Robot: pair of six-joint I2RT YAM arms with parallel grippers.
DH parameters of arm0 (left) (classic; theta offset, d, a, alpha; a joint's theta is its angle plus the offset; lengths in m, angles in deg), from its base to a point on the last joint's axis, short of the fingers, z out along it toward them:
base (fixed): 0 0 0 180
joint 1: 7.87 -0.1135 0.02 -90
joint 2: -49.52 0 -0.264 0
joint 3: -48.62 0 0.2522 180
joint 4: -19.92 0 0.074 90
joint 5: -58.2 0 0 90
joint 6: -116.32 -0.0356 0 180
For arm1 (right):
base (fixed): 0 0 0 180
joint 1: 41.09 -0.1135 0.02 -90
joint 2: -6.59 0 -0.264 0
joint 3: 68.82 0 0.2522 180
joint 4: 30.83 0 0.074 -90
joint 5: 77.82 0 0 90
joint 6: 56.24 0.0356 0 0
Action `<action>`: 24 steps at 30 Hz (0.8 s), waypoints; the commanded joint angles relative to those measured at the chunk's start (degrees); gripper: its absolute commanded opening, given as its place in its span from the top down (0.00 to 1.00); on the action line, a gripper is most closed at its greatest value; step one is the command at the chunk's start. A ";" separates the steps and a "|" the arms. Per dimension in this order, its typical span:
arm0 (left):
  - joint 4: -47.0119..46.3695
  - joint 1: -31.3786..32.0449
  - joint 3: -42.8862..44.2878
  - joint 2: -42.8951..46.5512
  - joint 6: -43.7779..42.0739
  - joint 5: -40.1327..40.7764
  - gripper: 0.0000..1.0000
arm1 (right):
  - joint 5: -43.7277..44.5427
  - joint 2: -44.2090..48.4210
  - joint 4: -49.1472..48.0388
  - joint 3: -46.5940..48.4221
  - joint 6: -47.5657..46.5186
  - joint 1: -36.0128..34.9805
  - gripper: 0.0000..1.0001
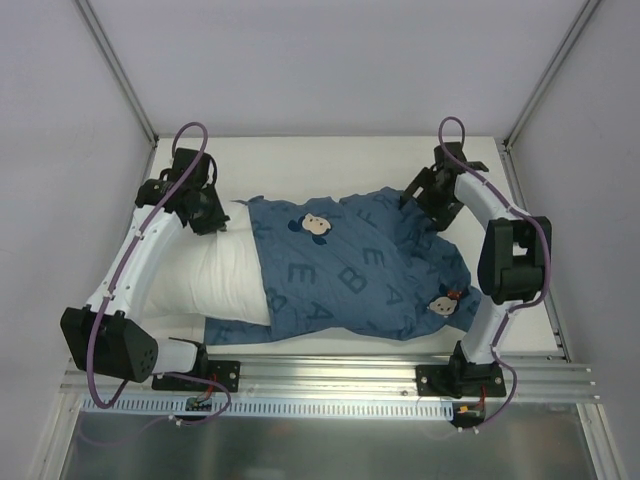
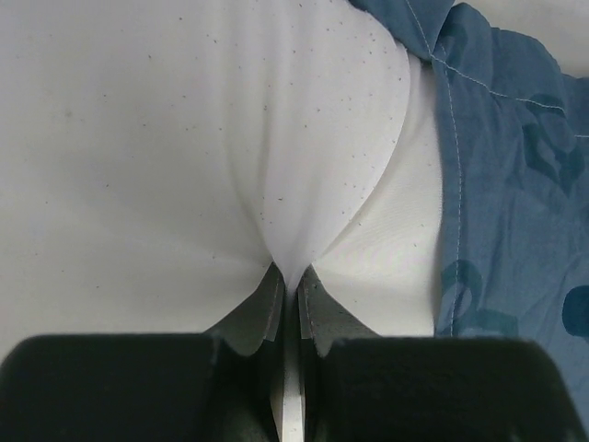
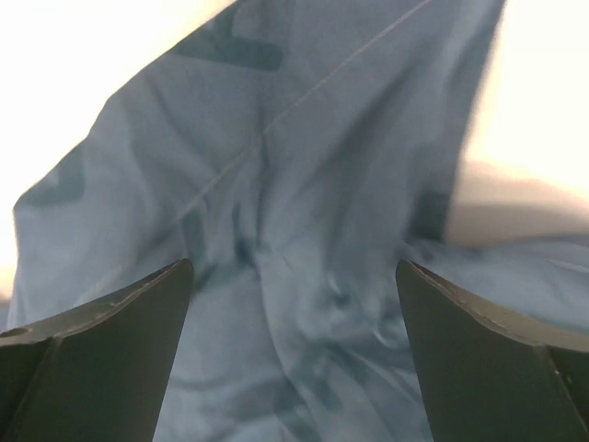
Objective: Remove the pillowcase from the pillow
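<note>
The blue pillowcase point(image 1: 365, 270), printed with letters and mouse faces, covers the right part of the white pillow point(image 1: 215, 280), whose left part lies bare. My left gripper point(image 1: 207, 212) is shut on a pinch of the white pillow's fabric point(image 2: 294, 184) at its far left corner; the pillowcase's hem point(image 2: 515, 184) shows at the right of the left wrist view. My right gripper point(image 1: 425, 200) is open over the pillowcase's far right corner, its fingers point(image 3: 120, 322) spread wide with rumpled blue cloth point(image 3: 294, 276) close between them.
The table point(image 1: 330, 150) is white, bounded by grey walls and metal corner posts point(image 1: 115, 65). A metal rail point(image 1: 330, 385) runs along the near edge where both arm bases are bolted. The right arm's elbow point(image 1: 512, 260) hangs beside the pillowcase's right edge.
</note>
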 commanded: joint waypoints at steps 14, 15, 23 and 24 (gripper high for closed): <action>0.68 0.31 -0.76 4.77 0.28 -1.74 1.00 | -7.68 1.46 -10.64 -2.97 6.85 2.80 0.99; 0.68 0.31 -0.14 4.77 0.01 -0.95 1.00 | -6.97 3.30 -10.55 -4.02 6.68 3.59 0.99; 0.77 -12.50 3.72 5.65 -2.19 -2.77 1.00 | -3.97 25.78 -7.47 -3.24 4.74 17.37 0.99; 0.77 -14.44 4.77 6.26 -2.45 -3.22 1.00 | -3.89 27.91 -6.95 -3.06 4.92 19.14 0.99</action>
